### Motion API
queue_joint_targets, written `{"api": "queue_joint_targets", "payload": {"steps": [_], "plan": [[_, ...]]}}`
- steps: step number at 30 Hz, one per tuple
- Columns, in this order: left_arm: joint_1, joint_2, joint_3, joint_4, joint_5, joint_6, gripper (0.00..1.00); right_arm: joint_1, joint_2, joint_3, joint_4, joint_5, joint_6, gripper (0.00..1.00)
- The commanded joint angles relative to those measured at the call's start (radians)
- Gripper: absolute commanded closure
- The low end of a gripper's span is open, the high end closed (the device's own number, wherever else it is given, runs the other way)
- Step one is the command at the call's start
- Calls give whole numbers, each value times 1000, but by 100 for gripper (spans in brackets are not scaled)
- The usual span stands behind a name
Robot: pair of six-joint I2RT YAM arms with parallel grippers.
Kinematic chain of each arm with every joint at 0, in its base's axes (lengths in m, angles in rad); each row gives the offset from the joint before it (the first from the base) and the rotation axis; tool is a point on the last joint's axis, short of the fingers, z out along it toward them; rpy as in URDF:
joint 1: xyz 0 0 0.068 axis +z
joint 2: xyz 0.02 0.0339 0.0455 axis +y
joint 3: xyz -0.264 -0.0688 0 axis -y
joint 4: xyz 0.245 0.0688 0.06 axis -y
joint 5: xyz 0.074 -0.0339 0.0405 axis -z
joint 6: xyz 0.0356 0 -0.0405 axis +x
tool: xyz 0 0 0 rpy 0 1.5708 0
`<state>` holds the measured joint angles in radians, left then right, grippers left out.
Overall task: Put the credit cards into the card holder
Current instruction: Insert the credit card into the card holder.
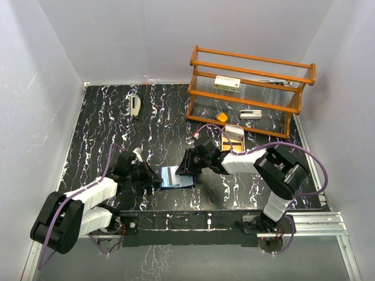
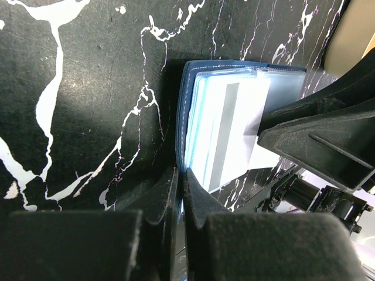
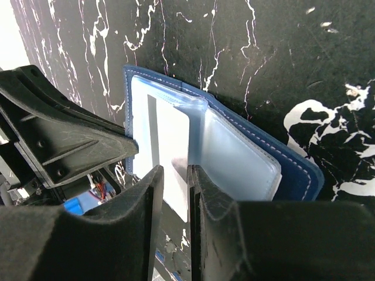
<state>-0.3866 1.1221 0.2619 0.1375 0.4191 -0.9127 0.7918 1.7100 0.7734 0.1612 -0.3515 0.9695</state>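
The card holder lies open and flat near the front middle of the black, white-veined worktop, between the two arms. Its navy cover faces down and its clear sleeves face up. A white credit card with a grey stripe sits partly inside one sleeve on the left arm's side of the holder, and its right end sticks out over the middle of the holder. The left gripper has its jaws closed on the holder's navy edge. The right gripper comes in from the opposite side, low over the protruding end of the card. Its jaws stand slightly apart, and the card shows through the narrow gap between them. At the back right of the worktop stands a wooden rack with ribbed clear shelves carrying a few small items.
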Motion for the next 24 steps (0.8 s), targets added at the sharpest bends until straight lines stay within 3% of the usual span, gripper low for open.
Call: {"api": "queue_joint_targets", "payload": {"steps": [1, 13, 24], "plan": [[-2, -5, -10, 21, 30, -5, 100, 13, 16, 36, 59, -10, 11, 78], [-1, -22, 7, 1, 35, -13, 100, 49, 25, 18, 94, 43, 52, 82], [-1, -64, 19, -85, -7, 52, 100, 43, -89, 75, -140, 149, -104, 62]]}}
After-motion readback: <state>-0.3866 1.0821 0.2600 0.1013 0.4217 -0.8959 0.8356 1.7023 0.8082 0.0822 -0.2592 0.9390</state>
